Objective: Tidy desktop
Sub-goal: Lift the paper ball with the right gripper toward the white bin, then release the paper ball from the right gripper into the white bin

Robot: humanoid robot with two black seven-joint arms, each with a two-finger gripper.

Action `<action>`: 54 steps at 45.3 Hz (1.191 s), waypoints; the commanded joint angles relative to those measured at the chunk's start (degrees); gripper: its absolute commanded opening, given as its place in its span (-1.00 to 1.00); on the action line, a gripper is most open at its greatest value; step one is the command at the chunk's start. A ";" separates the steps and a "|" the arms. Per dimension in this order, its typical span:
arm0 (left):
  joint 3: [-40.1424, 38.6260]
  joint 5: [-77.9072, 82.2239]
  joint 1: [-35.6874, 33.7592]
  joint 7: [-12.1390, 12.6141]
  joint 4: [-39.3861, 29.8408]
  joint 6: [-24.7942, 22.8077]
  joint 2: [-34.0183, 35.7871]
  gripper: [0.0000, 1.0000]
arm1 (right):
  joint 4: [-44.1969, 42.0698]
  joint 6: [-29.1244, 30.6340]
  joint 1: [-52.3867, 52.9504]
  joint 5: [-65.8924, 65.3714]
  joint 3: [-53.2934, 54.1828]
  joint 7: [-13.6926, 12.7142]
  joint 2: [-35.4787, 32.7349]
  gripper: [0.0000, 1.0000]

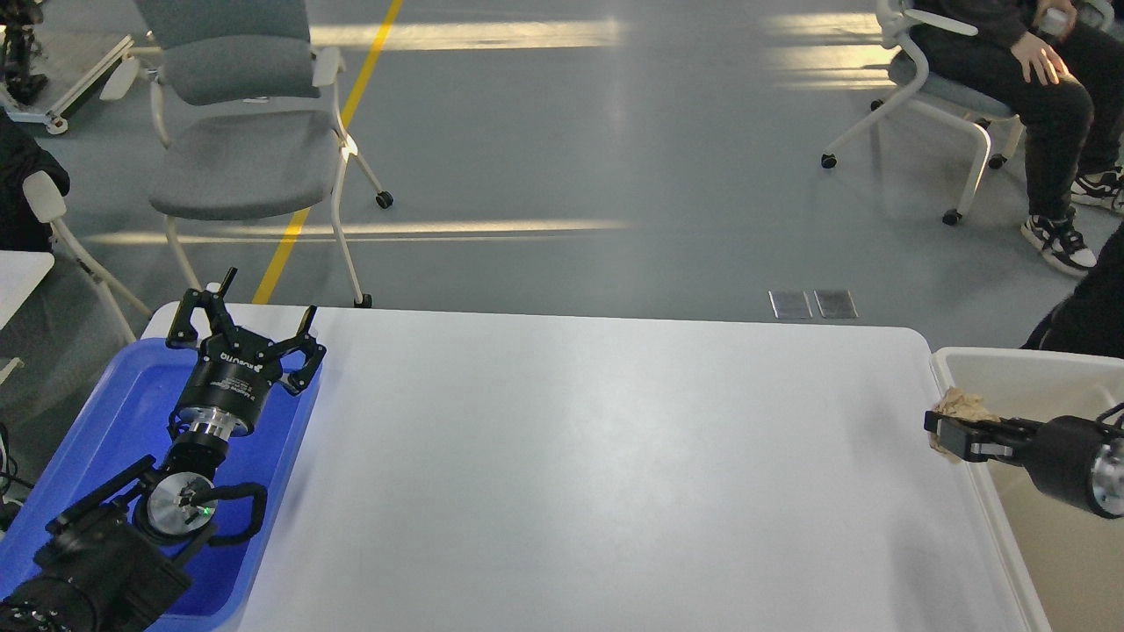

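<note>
The desktop [580, 456] is a wide glossy white tabletop with rounded corners. My right gripper [950, 432] is shut on a crumpled brown paper scrap [959, 405] and holds it in the air over the left rim of the beige-white bin [1027, 365]. My left gripper [246, 328] is open and empty, hovering above the far end of the blue tray [114, 421] at the table's left.
A grey chair [241, 140] stands behind the table's far left corner. A seated person [1036, 70] on a white chair is at the far right. Part of another white table [18, 281] shows at the left edge.
</note>
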 commanded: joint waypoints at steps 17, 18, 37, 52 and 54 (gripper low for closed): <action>-0.05 -0.02 0.03 0.00 -0.01 0.01 0.00 1.00 | 7.17 14.51 15.77 0.39 0.97 1.53 -13.45 -1.00; -0.05 -0.02 0.03 0.00 -0.01 0.01 0.00 1.00 | 7.17 14.51 15.86 0.39 0.97 1.53 -13.45 -1.00; -0.05 -0.02 -0.06 0.00 -0.01 0.01 0.00 1.00 | 1.20 2.12 8.13 11.62 -2.54 1.70 -13.10 -1.00; -0.05 -0.02 0.03 0.00 -0.01 0.01 0.00 1.00 | -14.78 -4.30 -2.15 32.97 -2.72 5.83 -6.51 -1.00; -0.05 -0.02 0.03 0.00 -0.01 0.01 0.00 1.00 | -17.77 -4.30 -3.29 36.40 -2.72 5.83 -4.41 -1.00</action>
